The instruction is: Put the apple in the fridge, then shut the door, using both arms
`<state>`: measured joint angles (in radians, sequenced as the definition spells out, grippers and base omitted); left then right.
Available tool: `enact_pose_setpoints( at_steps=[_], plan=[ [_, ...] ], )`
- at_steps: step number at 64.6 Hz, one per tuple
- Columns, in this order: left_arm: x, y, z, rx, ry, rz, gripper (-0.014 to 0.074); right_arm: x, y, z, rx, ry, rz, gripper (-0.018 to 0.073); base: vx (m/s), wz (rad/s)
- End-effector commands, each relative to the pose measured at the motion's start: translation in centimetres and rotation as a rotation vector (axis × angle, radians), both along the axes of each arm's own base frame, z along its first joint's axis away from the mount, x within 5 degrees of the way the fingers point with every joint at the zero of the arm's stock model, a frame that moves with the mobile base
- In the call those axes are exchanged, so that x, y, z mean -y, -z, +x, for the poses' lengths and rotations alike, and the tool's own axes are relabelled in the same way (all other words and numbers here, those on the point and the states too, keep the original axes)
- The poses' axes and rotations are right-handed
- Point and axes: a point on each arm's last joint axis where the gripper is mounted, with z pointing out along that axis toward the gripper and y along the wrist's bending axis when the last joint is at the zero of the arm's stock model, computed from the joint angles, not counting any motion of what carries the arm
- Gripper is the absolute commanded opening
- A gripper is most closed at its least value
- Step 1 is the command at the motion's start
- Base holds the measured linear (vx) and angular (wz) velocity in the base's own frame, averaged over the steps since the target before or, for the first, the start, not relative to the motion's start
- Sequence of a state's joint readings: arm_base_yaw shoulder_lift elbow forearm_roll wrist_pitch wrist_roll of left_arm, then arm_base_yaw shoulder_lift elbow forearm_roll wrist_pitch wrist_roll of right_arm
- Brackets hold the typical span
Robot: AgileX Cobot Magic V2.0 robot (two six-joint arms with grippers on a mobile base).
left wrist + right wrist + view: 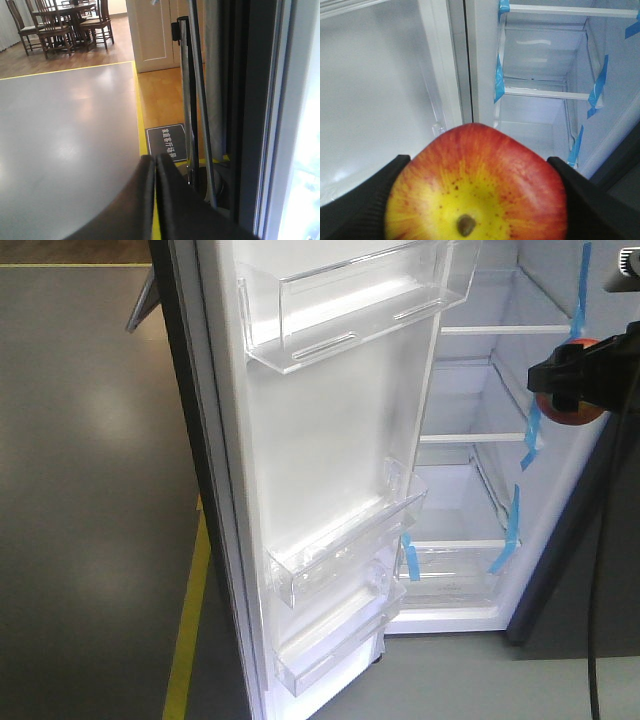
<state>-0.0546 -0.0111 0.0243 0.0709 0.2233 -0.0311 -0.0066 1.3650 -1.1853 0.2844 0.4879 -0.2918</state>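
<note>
The fridge stands open with white shelves marked by blue tape. Its door is swung wide toward me, white liner and clear bins facing right. My right gripper is shut on the red and yellow apple and holds it in the air in front of the fridge's right side, level with the middle shelves. In the right wrist view the apple fills the space between the black fingers. My left gripper is shut and empty, beside the door's dark outer edge, out of the front view.
Grey floor with a yellow line lies left of the door. Behind the door stand a metal post, a dark floor sign and a cream cabinet. Chairs and a table stand far back.
</note>
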Motion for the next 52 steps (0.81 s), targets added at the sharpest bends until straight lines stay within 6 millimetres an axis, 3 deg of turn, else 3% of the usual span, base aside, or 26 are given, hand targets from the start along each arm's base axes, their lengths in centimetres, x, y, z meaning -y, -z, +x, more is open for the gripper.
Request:
enact_pose_setpoints(
  at_steps=[1,52],
  plan=[
    [0.07,0.18,0.07,0.065,0.008,-0.004,-0.0006,0.2,-2.66,-0.36,0.137,0.018,-0.006,0.0117,0.06,0.0],
    [0.07,0.18,0.07,0.065,0.008,-0.004,-0.0006,0.19,-2.65,-0.36,0.136,0.017,-0.006,0.0117,0.05,0.0]
  ],
)
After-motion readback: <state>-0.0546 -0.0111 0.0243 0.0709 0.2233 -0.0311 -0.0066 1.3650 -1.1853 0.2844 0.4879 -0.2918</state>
